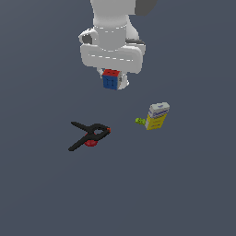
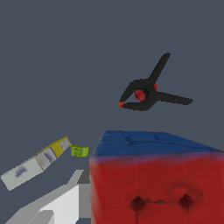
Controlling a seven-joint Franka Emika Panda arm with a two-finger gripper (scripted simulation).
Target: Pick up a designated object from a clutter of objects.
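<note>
Red-and-blue tiled cube (image 1: pixel 110 79) clamped between white gripper (image 1: pixel 112 82) fingers, above matte grey floor (image 1: pixel 184 184).

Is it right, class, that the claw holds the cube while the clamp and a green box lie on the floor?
Not quite: the box is yellow and white, as the exterior view shows. The claw does hold the cube, and the clamp lies on the floor.

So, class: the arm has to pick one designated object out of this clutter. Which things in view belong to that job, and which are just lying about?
Part of the job:
- red-and-blue cube, up at the arm
- gripper, with the cube at its fingers

Just lying about:
- black spring clamp
- yellow-and-white box
- tiny green piece beside the box
</note>
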